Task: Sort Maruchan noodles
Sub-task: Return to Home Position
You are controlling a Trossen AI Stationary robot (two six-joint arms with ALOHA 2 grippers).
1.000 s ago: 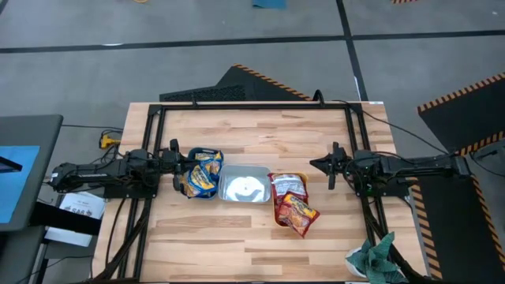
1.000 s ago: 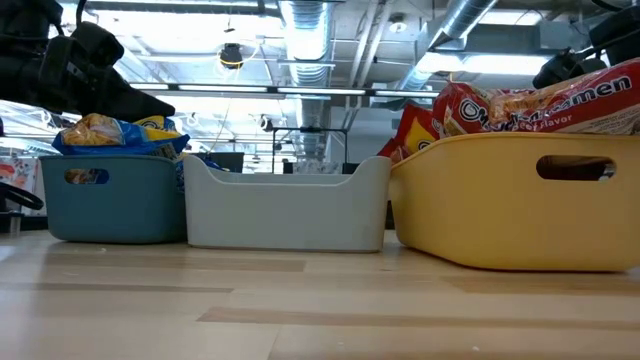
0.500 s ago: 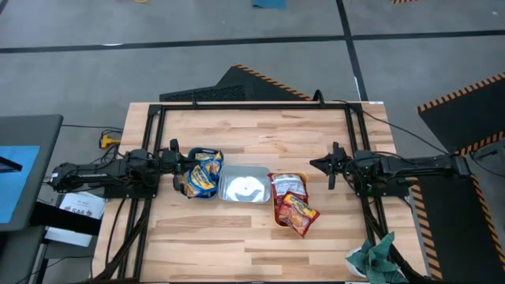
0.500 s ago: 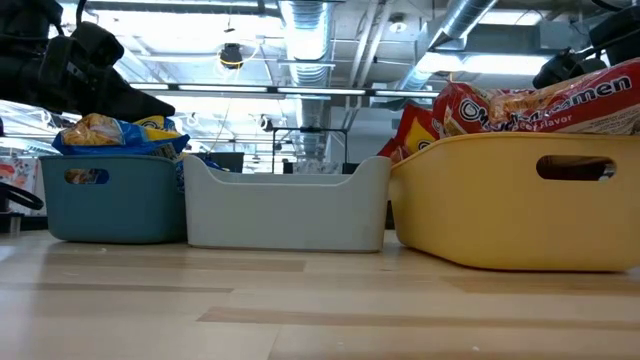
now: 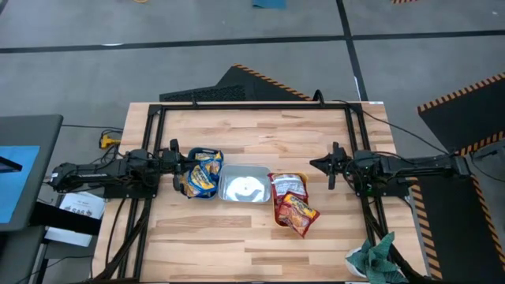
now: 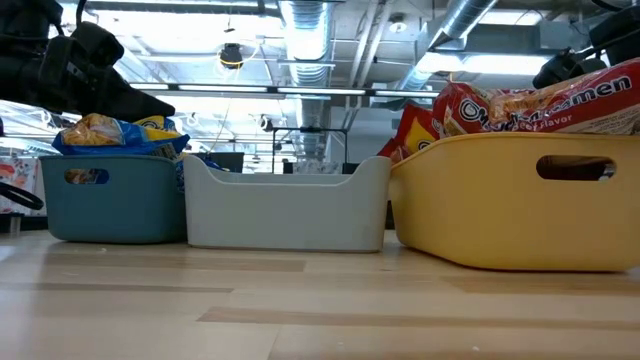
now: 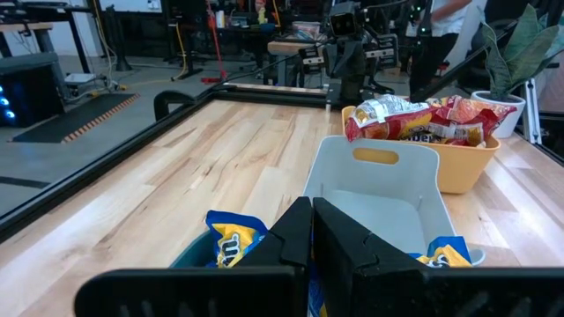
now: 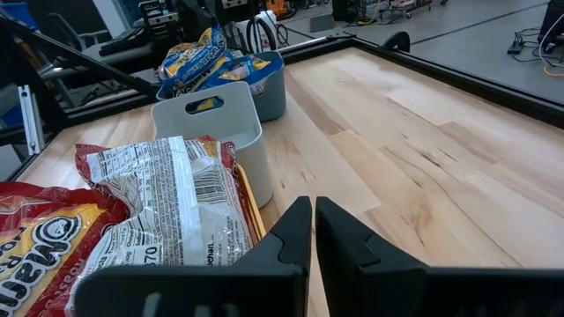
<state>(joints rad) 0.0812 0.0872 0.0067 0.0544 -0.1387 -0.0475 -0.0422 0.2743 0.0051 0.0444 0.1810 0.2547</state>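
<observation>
Yellow-and-blue noodle packets (image 5: 202, 173) lie piled in the teal bin (image 6: 112, 195) on the table's left. Red-orange packets (image 5: 293, 203) fill the orange bin (image 6: 520, 200) on the right, one sticking out over its near rim. Between them stands the pale grey bin (image 5: 244, 186), with no packet showing in it. My left gripper (image 7: 311, 231) hovers shut at the teal bin's left side, above its packets (image 7: 231, 242). My right gripper (image 8: 313, 229) is shut and hangs to the right of the orange bin, its packets (image 8: 167, 211) just ahead of it.
The three bins stand in a row across the table's middle. Bare wood lies on the far half (image 5: 260, 134) and near half (image 5: 237, 244). A black frame (image 5: 252, 105) runs around the table's edges. A green cloth (image 5: 377, 256) sits at the near right corner.
</observation>
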